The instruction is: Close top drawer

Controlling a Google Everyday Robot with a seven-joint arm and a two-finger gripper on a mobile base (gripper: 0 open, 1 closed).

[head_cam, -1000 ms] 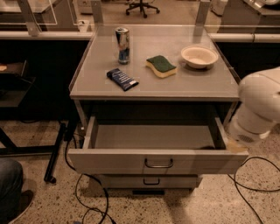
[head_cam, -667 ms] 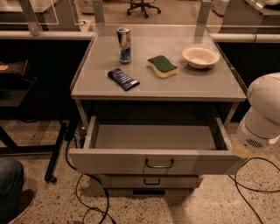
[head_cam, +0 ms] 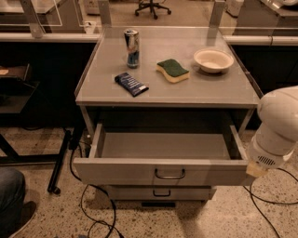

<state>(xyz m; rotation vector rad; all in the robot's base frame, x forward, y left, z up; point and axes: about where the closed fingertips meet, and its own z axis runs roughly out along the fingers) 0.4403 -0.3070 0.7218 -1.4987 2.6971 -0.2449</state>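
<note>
Lower than before, the gripper sits by the open top drawer's right front corner; whether it is open or closed, I cannot tell.

- Hand: mostly hidden under the white arm, with only a pale tip showing at the right front corner of the top drawer.
- Arm: cut off by the right edge.
- Lower drawer: only a strip of its front shows beneath the top drawer.
- Chair: cut off at the top.
- Leg in jeans: cut off at the bottom left corner.
- Can and packet: print too blurred to read.
</note>
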